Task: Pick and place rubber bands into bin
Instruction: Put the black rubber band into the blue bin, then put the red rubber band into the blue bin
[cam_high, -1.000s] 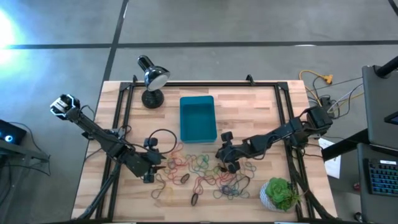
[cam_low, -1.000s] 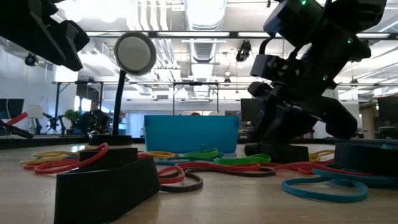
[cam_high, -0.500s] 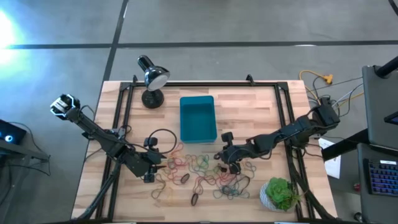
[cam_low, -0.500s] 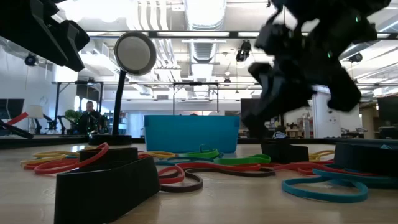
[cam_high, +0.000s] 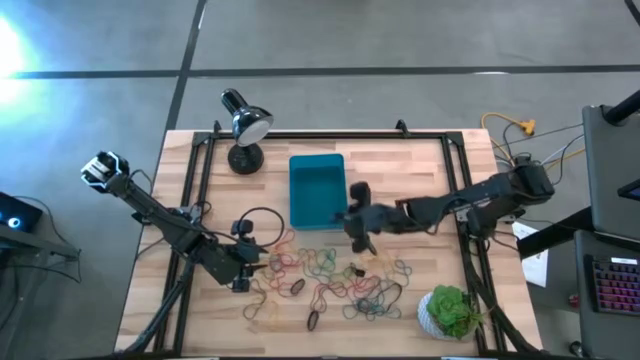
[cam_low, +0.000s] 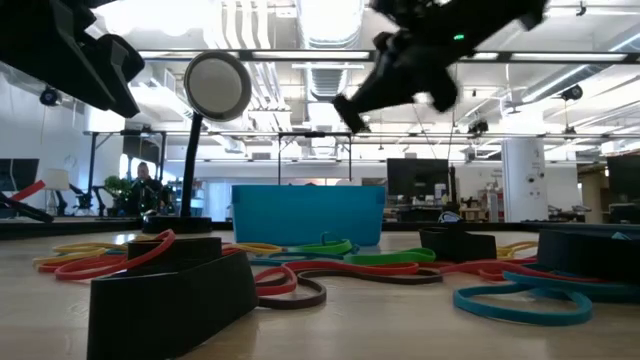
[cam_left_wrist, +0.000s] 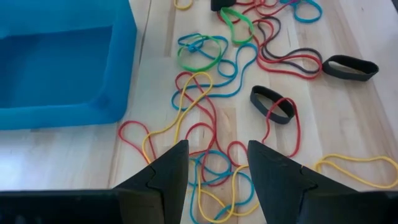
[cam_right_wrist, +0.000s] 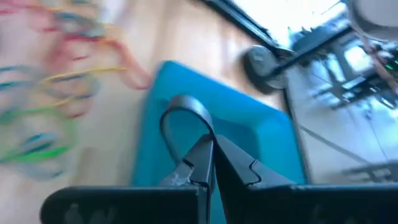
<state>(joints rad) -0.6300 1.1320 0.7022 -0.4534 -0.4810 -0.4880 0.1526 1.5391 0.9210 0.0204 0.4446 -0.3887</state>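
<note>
From above, the right end effector (cam_high: 357, 228) hangs at the small teal-blue plastic bin's (cam_high: 317, 168) corner, while only its wrist view shows it pinched closed on a black rubber band loop (cam_right_wrist: 185, 115) over the bin; the left end effector (cam_left_wrist: 212, 163) gapes empty over the wooden surface's (cam_high: 400, 180) coloured rubber bands (cam_high: 330, 275).

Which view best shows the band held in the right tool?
Right wrist view: the black rubber band loops up from the shut right tool, above the bin. High view shows only the tool by the bin; low view blurs it.
</note>
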